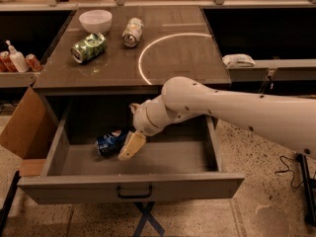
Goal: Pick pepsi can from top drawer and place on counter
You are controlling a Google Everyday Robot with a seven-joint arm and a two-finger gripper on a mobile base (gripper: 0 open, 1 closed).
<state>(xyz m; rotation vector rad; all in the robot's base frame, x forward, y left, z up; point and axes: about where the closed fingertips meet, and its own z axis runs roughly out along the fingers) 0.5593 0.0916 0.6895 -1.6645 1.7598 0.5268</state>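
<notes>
The pepsi can (109, 141) lies on its side in the open top drawer (131, 183), left of centre. My gripper (130, 147) reaches down into the drawer on the white arm from the right. It sits right beside the can's right end and partly overlaps it. One cream finger (132, 146) shows, pointing down and to the left. The counter (173, 58) above carries the white arc (148, 51). The drawer's dark handle (134, 191) is at the middle of its front panel.
On the counter lie a green-patterned can (89, 47), a pale green-and-white can (133, 31) and a white bowl (95, 19). A cardboard box (24, 130) stands left of the drawer. A white bottle and red cans sit on a left shelf. A white cloth (238, 60) lies on the right ledge.
</notes>
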